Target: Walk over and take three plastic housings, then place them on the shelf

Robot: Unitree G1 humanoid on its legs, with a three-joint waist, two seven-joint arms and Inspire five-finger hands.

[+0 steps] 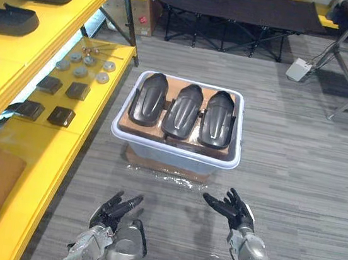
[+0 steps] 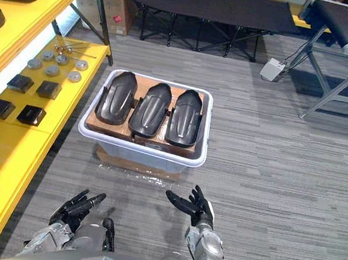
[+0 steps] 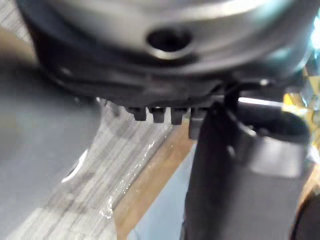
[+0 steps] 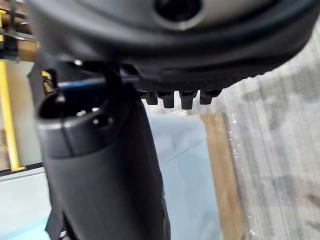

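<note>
Lying side by side on cardboard point(image 1: 174, 84) in a white bin point(image 1: 174, 151) on the floor, the three housings point(image 1: 184, 111) sit just ahead of both hands. They look like light, stiff, glossy shells, probably slick on the domed back, so I would take each by its long edges or narrow end rather than press on top. The left hand point(image 1: 116, 208) and right hand point(image 1: 231, 208) hang low before the bin, fingers relaxed and spread, holding nothing. The yellow shelf point(image 1: 81, 4) runs along the left, just beside the bin; its upper level carries similar shells point(image 1: 9, 20), its lower level black blocks point(image 1: 61, 116) and grey discs point(image 1: 79, 71). The bin's rim and the nearly touching neighbours leave little finger room. A black cot point(image 1: 240, 5) stands well beyond.
</note>
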